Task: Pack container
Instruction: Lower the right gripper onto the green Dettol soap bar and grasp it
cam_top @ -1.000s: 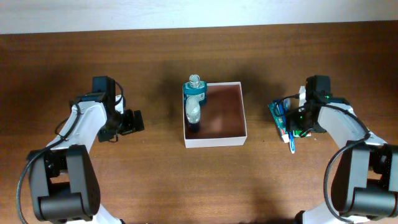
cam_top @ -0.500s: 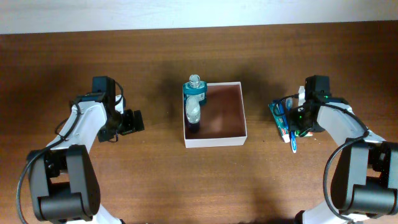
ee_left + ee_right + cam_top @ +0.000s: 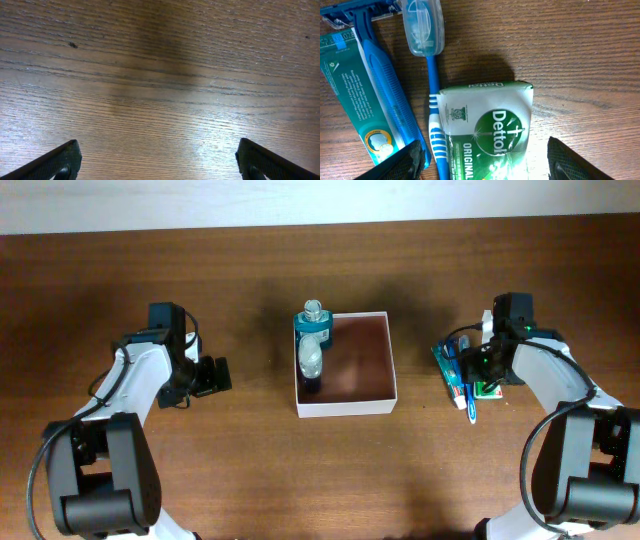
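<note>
Container (image 3: 345,409): sits well apart from both grippers. Left of it, left gripper (image 3: 157,156): gapes wide, empty. Right of it, right gripper (image 3: 479,370): gapes wide astride soap bar (image 3: 490,132), ungripped.

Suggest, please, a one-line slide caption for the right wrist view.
Open right gripper over a green Dettol soap packet, beside a blue capped toothbrush, blue razor and green toothpaste tube.

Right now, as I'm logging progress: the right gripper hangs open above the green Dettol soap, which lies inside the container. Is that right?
Not quite: the Dettol soap lies on the table, outside the container, as the overhead view shows. The right gripper does hang open above it.
</note>
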